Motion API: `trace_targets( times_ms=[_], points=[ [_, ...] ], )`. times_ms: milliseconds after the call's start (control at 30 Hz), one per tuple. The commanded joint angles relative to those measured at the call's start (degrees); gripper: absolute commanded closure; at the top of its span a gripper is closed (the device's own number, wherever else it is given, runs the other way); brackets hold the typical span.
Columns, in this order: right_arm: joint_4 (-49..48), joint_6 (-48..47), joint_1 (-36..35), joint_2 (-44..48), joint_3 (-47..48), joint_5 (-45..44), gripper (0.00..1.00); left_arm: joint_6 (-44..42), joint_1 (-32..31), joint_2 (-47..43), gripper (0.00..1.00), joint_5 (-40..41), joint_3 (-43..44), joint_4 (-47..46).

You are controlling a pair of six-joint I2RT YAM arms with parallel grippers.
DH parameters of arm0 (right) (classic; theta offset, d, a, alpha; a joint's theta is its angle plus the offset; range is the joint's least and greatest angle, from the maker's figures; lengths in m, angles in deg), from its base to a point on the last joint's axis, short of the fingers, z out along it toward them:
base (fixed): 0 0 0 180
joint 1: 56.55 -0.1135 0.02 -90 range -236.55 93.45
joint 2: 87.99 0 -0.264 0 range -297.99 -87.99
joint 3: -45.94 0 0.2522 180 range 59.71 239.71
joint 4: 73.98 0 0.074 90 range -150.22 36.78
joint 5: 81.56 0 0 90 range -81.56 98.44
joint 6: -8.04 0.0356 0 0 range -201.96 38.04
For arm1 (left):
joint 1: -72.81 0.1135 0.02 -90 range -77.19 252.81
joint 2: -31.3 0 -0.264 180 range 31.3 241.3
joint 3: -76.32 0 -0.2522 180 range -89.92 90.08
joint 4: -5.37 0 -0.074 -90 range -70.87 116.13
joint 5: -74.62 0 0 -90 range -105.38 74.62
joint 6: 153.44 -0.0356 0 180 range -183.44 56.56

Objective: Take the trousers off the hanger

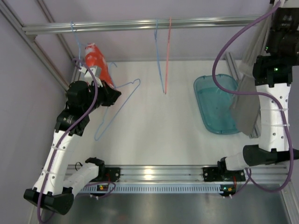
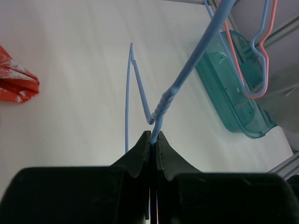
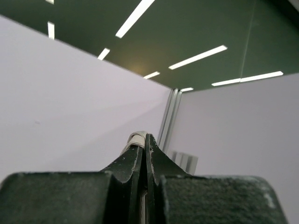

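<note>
The grey trousers [image 1: 246,100] hang in a long fold from my right gripper [image 1: 278,4], which is raised high at the back right and shut on them. In the right wrist view only a small pale fold of the trousers [image 3: 136,138] shows between the closed tips of the right gripper [image 3: 145,136]. My left gripper [image 1: 117,94] is shut on the neck of a bare blue wire hanger [image 1: 117,108], held over the left of the table. The left wrist view shows the left gripper [image 2: 154,136] clamped on the hanger [image 2: 187,70] just below its twisted neck. The trousers and hanger are well apart.
A teal tray [image 1: 216,103] lies on the table under the hanging trousers, and also shows in the left wrist view [image 2: 229,93]. An orange-red garment [image 1: 96,60] hangs at the back left. Blue and pink hangers [image 1: 162,56] hang from the rail [image 1: 140,24].
</note>
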Motion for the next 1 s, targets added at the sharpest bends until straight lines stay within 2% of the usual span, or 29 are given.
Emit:
trace_targets(
  times_ms=[0,100,233,333,467,633,733,967],
  points=[
    [-7.7,3.6,1.8,5.4,-9.5,3.8,1.00,-0.1,0.1,-0.6,1.00,-0.3,1.9,-3.3],
    [-9.7,4.6,1.8,9.5,-18.7,4.2,1.00,-0.2,0.1,-1.0,1.00,-0.2,1.6,-3.3],
    [-11.0,5.6,2.0,11.3,-24.0,3.5,1.00,-0.4,0.1,-1.5,1.00,-0.3,0.9,-3.3],
    [-11.6,6.5,2.7,9.9,-23.5,3.5,1.00,-0.6,0.1,-1.4,1.00,-0.3,1.0,-3.2],
    [-10.7,7.5,3.3,6.5,-16.7,2.6,1.00,-0.5,0.1,-0.9,1.00,-0.3,1.5,-3.2],
    [-10.6,8.0,3.6,4.2,-13.2,2.9,1.00,-0.3,0.1,-0.7,1.00,-0.3,1.3,-3.2],
    [-10.9,8.4,3.6,5.4,-15.6,2.5,1.00,-0.3,0.1,-0.8,1.00,-0.1,1.2,-3.2],
    [-15.0,8.3,4.4,11.1,-29.0,0.8,1.00,-1.5,0.1,-1.4,1.00,0.3,1.1,-3.2]
  ],
)
